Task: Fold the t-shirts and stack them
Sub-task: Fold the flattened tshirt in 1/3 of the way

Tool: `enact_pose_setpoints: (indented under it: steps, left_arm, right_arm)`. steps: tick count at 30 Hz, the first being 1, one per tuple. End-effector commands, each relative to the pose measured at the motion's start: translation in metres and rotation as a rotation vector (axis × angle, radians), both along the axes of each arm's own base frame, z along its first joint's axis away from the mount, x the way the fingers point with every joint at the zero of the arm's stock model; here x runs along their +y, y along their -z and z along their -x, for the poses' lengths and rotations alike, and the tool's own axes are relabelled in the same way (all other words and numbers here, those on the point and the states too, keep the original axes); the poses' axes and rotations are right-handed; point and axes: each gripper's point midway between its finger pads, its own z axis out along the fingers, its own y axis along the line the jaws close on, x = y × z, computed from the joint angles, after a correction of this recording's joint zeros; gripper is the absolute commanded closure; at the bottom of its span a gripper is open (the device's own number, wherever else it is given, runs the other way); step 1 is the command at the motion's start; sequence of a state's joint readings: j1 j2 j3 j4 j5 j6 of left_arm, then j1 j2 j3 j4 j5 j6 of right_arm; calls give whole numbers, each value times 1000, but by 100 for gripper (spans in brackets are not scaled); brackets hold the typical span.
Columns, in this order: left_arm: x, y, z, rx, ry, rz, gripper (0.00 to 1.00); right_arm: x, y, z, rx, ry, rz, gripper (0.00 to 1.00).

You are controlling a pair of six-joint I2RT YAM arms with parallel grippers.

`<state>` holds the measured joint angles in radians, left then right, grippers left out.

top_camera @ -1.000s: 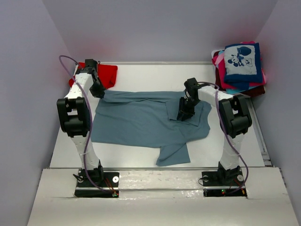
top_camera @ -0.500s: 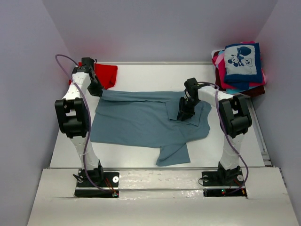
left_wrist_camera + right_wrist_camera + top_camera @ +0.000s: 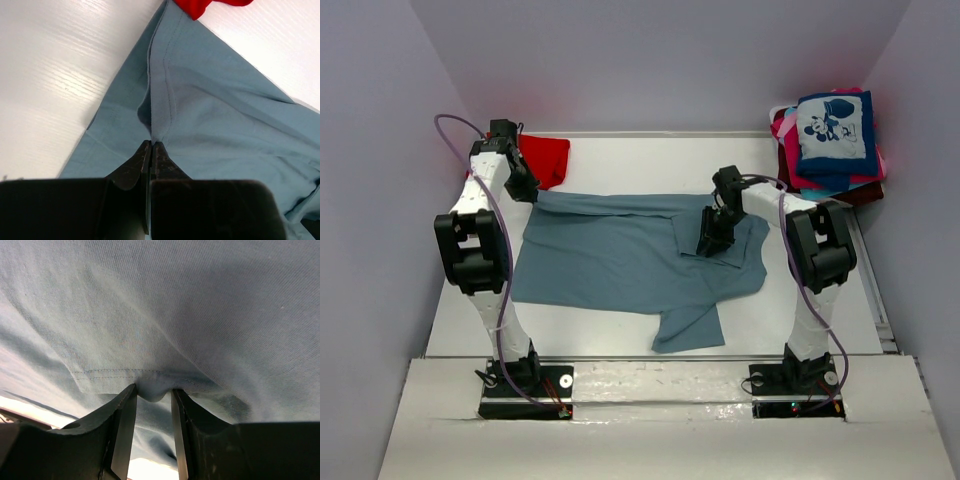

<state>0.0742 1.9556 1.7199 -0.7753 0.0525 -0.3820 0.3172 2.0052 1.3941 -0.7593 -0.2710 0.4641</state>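
The grey-blue t-shirt (image 3: 610, 260) lies spread across the middle of the table, with a sleeve folded over near its right side. My left gripper (image 3: 525, 190) is shut on a raised fold near the shirt's far left corner; the left wrist view shows the jaws (image 3: 151, 145) pinching the blue fabric (image 3: 210, 115). My right gripper (image 3: 712, 240) is down on the shirt's right part. Its fingers (image 3: 125, 415) stand apart, with a loose bulge of hemmed fabric (image 3: 152, 390) between the tips. A red t-shirt (image 3: 545, 158) lies at the far left, and its edge shows in the left wrist view (image 3: 200, 6).
A stack of folded tees (image 3: 815, 175) sits at the back right corner, with the navy mouse-print one (image 3: 833, 128) on top and pink and maroon ones under it. White table (image 3: 630, 160) borders the shirt at the back. Walls close in on both sides.
My left gripper has risen a little, drawing the shirt's far left corner with it. The right arm has not moved.
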Motion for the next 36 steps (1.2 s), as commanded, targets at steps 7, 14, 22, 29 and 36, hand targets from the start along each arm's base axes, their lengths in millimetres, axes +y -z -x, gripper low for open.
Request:
enact_pose_setpoints:
  steps: [7, 14, 22, 29, 36]
  left_arm:
    - [6, -42, -2, -91, -1, -4, 94]
    - [6, -40, -1, -86, -1, -5, 94]
    - [6, -38, -1, -77, -3, -3, 94]
    - [10, -37, 1, -74, -12, -3, 94]
    - [10, -36, 5, -60, -17, -3, 94]
  right_arm:
    - [-30, 56, 41, 124, 13, 159, 60]
    - [-39, 57, 43, 129, 40, 169, 60]
    - [-48, 57, 42, 133, 54, 189, 60]
    - [-51, 59, 44, 145, 66, 187, 60]
    - [-51, 57, 45, 143, 70, 185, 60]
